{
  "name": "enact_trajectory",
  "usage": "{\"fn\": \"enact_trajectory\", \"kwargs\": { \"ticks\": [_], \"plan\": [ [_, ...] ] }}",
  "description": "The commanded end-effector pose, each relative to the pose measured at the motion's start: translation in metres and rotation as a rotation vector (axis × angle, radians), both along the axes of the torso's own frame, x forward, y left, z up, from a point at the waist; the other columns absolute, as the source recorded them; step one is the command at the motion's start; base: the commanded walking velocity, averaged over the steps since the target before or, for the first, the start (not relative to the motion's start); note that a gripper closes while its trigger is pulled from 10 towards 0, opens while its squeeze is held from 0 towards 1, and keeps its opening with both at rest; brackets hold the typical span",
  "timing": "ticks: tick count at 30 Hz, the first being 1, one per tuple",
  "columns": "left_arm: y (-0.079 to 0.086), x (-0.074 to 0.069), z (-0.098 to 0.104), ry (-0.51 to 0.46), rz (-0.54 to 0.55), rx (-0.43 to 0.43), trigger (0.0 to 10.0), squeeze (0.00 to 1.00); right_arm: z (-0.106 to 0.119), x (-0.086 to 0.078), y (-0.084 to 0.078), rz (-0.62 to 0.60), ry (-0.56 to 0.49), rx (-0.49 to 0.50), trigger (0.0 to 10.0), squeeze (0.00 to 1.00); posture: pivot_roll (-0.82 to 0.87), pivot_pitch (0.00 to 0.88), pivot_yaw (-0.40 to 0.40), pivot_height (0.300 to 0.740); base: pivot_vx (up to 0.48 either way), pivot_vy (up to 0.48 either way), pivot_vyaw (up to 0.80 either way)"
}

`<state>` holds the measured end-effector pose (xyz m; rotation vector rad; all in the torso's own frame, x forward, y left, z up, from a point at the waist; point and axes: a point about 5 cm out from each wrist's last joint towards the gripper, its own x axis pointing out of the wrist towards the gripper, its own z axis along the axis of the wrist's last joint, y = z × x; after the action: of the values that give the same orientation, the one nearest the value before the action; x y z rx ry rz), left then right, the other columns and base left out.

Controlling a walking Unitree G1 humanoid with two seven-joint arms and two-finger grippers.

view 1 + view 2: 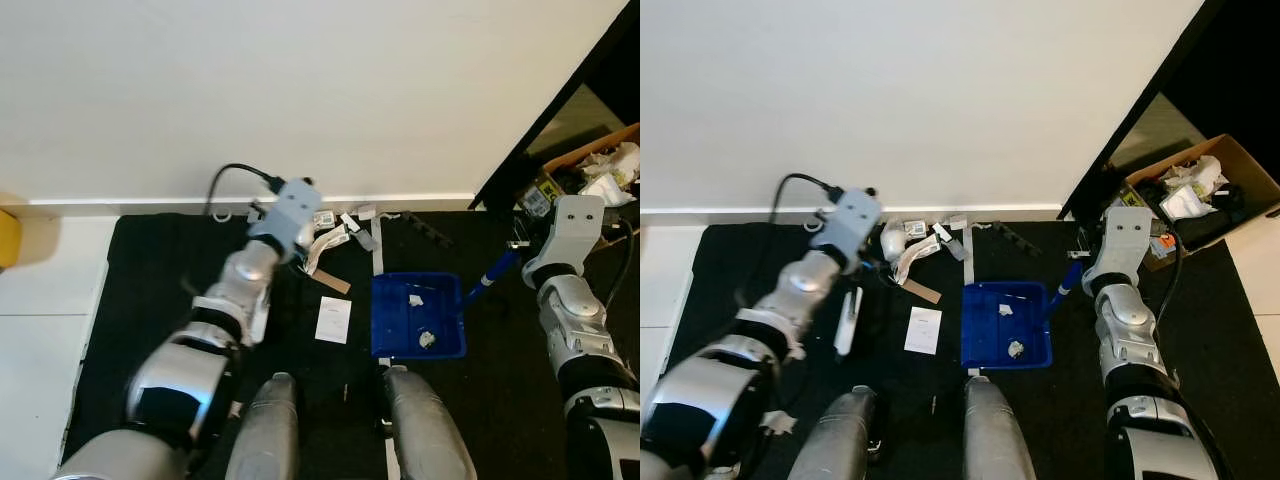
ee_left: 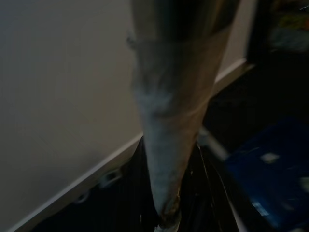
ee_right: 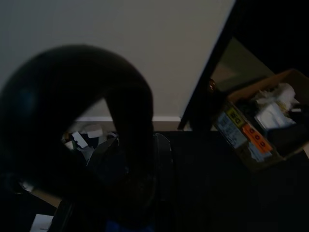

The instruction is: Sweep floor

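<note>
Head stereo pair: looks steeply down from above at the black mat (image 1: 150, 260) and the white wall (image 1: 300, 90) beyond it, the robot's own legs at the lower edge.
Shared by both eyes: the blue dustpan (image 1: 1005, 325), the litter by the baseboard (image 1: 930, 212), both arms.
Right eye, offset: takes in more of the cardboard box (image 1: 1230, 170) at the robot's right.
Left wrist view: very near, looking along a pale, blurred broom handle (image 2: 169, 121) toward the baseboard, with the dustpan off to one side.
Right wrist view: dark, close behind a curved black handle (image 3: 72, 111), facing the wall and the cardboard box.
</note>
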<state>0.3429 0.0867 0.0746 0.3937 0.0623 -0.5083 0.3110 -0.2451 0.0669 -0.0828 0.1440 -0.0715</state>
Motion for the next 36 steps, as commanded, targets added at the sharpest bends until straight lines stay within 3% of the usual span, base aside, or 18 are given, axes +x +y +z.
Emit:
{"fn": "enact_trajectory", "kwargs": {
  "ticks": [1,5,6,12,13,19,22,26,30,31,34,36],
  "plan": [
    [-0.025,-0.007,-0.003,0.047,-0.048,-0.107,10.0,0.0,-0.024,-0.01,0.016,0.066,0.106,0.03,10.0,0.0,-0.05,0.257,0.009,0.74,0.0,0.0,0.0],
    [-0.041,-0.01,-0.002,0.065,-0.072,-0.156,10.0,0.0,-0.024,-0.01,0.018,0.069,0.107,0.035,10.0,0.0,-0.05,0.255,0.008,0.74,0.0,0.0,0.0],
    [-0.065,-0.011,0.006,0.09,-0.077,-0.282,10.0,0.0,-0.023,-0.009,0.017,0.058,0.102,0.051,10.0,0.0,-0.06,0.251,0.005,0.74,0.0,0.0,0.0],
    [-0.09,-0.011,0.022,0.101,-0.088,-0.405,10.0,0.0,-0.022,-0.009,0.013,0.033,0.106,0.071,10.0,0.0,-0.07,0.25,0.006,0.74,0.0,0.0,0.0],
    [-0.109,-0.011,0.037,0.1,-0.118,-0.478,10.0,0.0,-0.025,-0.011,0.01,0.021,0.119,0.083,10.0,0.0,-0.07,0.247,0.01,0.74,0.0,0.0,0.0],
    [-0.133,-0.011,0.062,0.092,-0.205,-0.599,10.0,0.0,-0.028,-0.016,0.01,0.018,0.128,0.09,10.0,0.0,-0.07,0.238,0.015,0.74,0.0,0.0,0.0],
    [-0.134,-0.008,0.071,0.059,-0.225,-0.61,10.0,0.0,-0.028,-0.016,0.01,0.016,0.127,0.091,10.0,0.0,-0.07,0.231,0.02,0.74,0.0,0.0,0.0],
    [-0.127,-0.003,0.08,0.007,-0.249,-0.595,10.0,0.0,-0.027,-0.014,0.01,0.015,0.123,0.093,10.0,0.0,-0.06,0.22,0.021,0.74,0.0,0.0,0.0],
    [-0.081,0.015,0.088,-0.093,-0.336,-0.454,10.0,0.0,-0.023,-0.011,0.01,0.017,0.11,0.099,10.0,0.0,-0.02,0.19,0.015,0.74,0.0,0.0,0.0],
    [-0.061,0.02,0.085,-0.109,-0.313,-0.374,10.0,0.0,-0.023,-0.01,0.01,0.017,0.11,0.1,10.0,0.0,-0.01,0.181,0.012,0.74,0.0,0.0,0.0],
    [-0.047,0.023,0.083,-0.117,-0.296,-0.324,10.0,0.0,-0.023,-0.01,0.01,0.017,0.111,0.102,10.0,0.0,-0.01,0.178,0.012,0.74,0.0,0.0,0.0],
    [-0.012,0.03,0.082,-0.129,-0.23,-0.263,10.0,0.0,-0.022,-0.008,0.01,0.024,0.111,0.105,10.0,0.0,0.01,0.158,0.006,0.74,0.0,0.0,0.0]
  ]
}}
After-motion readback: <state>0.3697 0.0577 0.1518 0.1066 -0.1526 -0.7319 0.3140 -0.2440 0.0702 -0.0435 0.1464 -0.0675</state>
